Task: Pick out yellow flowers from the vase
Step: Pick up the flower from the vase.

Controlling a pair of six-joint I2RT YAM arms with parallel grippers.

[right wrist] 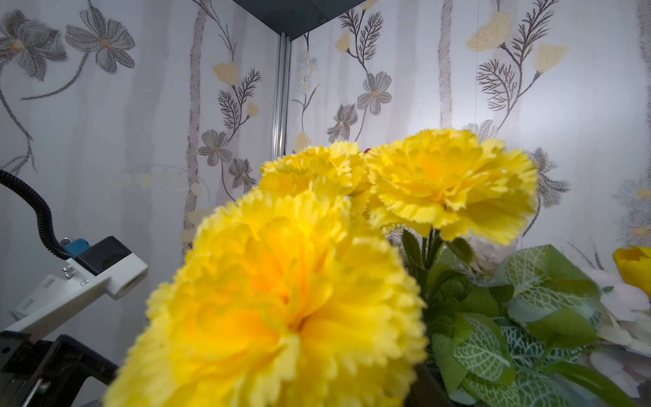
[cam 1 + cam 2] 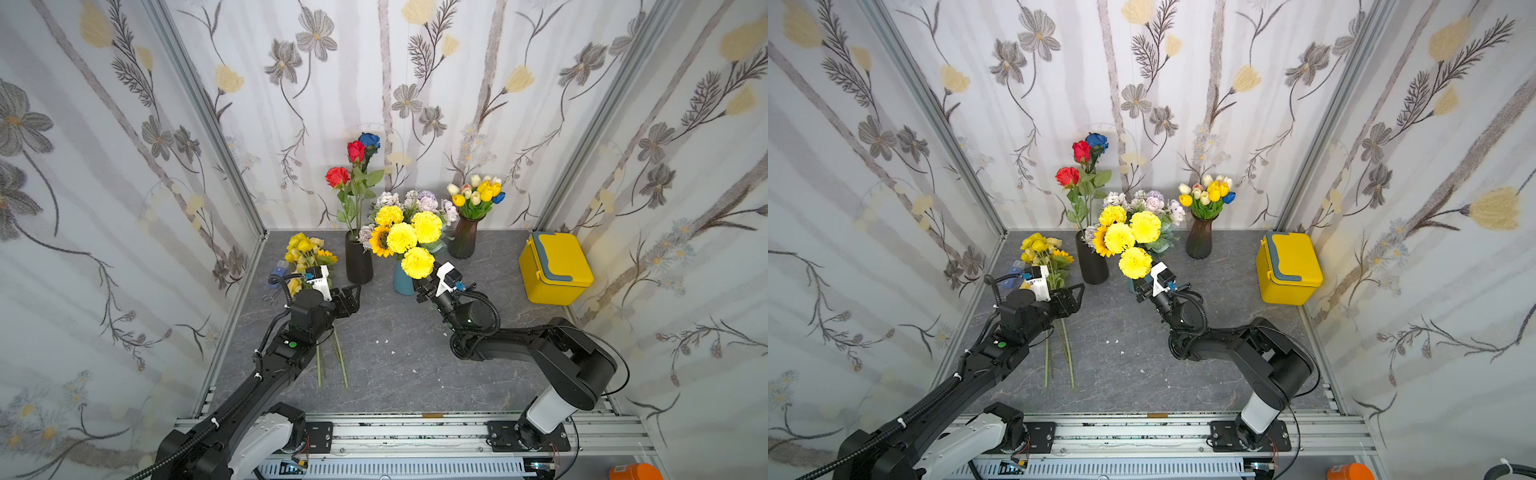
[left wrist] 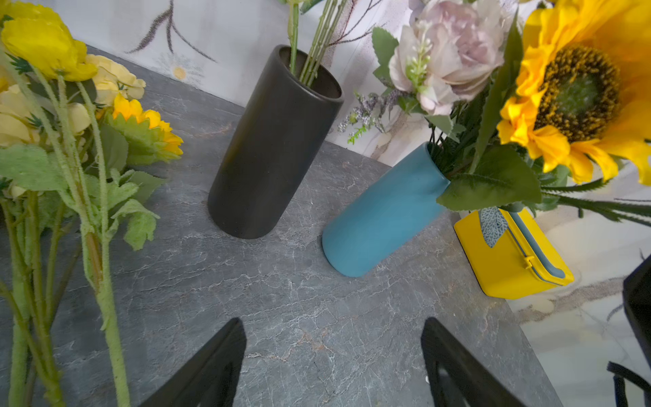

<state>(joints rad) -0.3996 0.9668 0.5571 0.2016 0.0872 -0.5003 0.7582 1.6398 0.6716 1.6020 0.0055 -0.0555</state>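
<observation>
The blue vase (image 2: 402,283) (image 3: 384,211) holds yellow carnations (image 2: 402,237), a sunflower (image 2: 380,241) (image 3: 577,91) and pale lilac blooms. The lowest carnation (image 2: 417,262) (image 1: 289,303) leans forward over my right gripper (image 2: 420,290), which sits just below it beside the vase's mouth. In the right wrist view that bloom fills the front and hides the jaws. A bunch of yellow flowers (image 2: 305,249) (image 3: 45,45) lies on the table at the left. My left gripper (image 2: 348,300) (image 3: 331,327) hovers open and empty beside their stems (image 2: 340,365).
A black vase (image 2: 358,262) with red and blue roses stands left of the blue one. A brown vase (image 2: 463,239) of tulips stands at the back right, and a yellow box (image 2: 555,268) by the right wall. Small scissors (image 2: 270,297) lie at the left wall.
</observation>
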